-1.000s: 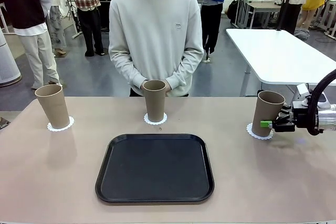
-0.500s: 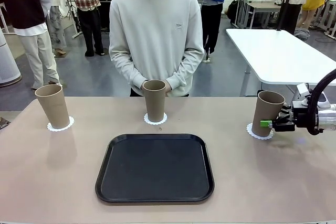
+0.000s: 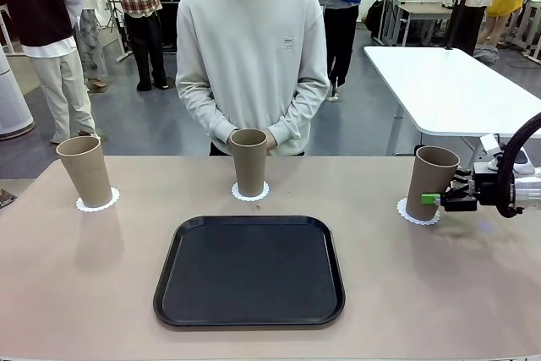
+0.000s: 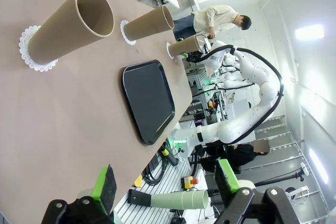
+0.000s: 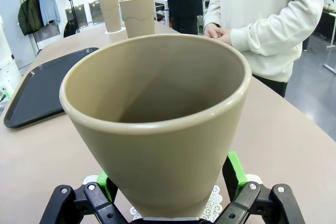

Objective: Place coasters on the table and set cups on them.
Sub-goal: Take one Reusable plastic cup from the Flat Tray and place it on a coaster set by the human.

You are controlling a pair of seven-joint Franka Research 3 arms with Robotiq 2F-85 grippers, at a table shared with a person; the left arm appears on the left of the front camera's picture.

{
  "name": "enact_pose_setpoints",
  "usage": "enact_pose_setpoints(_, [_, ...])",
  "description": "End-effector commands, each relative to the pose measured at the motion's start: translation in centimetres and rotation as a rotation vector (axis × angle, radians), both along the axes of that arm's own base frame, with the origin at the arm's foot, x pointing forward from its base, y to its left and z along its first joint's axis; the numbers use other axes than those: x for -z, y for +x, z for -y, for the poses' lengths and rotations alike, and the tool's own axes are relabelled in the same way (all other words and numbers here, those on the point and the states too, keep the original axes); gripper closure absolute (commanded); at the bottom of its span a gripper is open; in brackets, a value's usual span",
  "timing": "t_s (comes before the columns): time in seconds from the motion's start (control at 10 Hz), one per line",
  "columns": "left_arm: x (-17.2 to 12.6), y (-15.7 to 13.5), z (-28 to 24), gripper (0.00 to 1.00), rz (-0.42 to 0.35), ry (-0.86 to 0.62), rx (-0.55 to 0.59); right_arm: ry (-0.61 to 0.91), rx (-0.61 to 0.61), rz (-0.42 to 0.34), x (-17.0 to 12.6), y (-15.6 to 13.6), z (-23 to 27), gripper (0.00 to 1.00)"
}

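Three tan cups stand on white lacy coasters on the beige table (image 3: 84,293). The left cup (image 3: 84,171) is on its coaster (image 3: 98,204), and the middle cup (image 3: 249,161) on its coaster (image 3: 251,194). The right cup (image 3: 431,177) stands on its coaster (image 3: 417,215). My right gripper (image 3: 431,199) is open, its green pads on either side of that cup's lower part. That same cup (image 5: 157,124) sits between the right gripper's (image 5: 169,182) fingers. My left gripper (image 4: 167,182) is open with nothing in it, off the table's side, and sees the nearest cup (image 4: 68,27).
A black tray (image 3: 249,270) lies at the table's front middle. A person stands at the far edge with both hands (image 3: 272,137) together behind the middle cup. A white table (image 3: 448,82) stands at the back right.
My right gripper has edged slightly to the right, still open around the right cup's base. The cups and coasters have not moved.
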State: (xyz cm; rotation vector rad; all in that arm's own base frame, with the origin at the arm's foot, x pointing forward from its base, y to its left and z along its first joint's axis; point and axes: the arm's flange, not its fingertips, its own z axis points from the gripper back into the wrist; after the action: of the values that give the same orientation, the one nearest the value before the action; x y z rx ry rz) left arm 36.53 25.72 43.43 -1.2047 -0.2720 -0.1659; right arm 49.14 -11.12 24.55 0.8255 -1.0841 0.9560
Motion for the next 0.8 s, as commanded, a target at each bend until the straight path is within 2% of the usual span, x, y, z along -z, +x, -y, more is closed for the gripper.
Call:
enact_pose_setpoints(0.0, [-0.2, -0.1, -0.1, 0.0, 0.004, -0.004, -0.004, 0.005, -0.013, 0.0, 0.3, 0.3, 0.8, 0.0])
enact_pose_setpoints(0.7, [-0.2, -0.1, -0.1, 0.0, 0.004, -0.004, -0.004, 0.013, -0.008, -0.003, 0.5, -0.4, 2.2, 0.0])
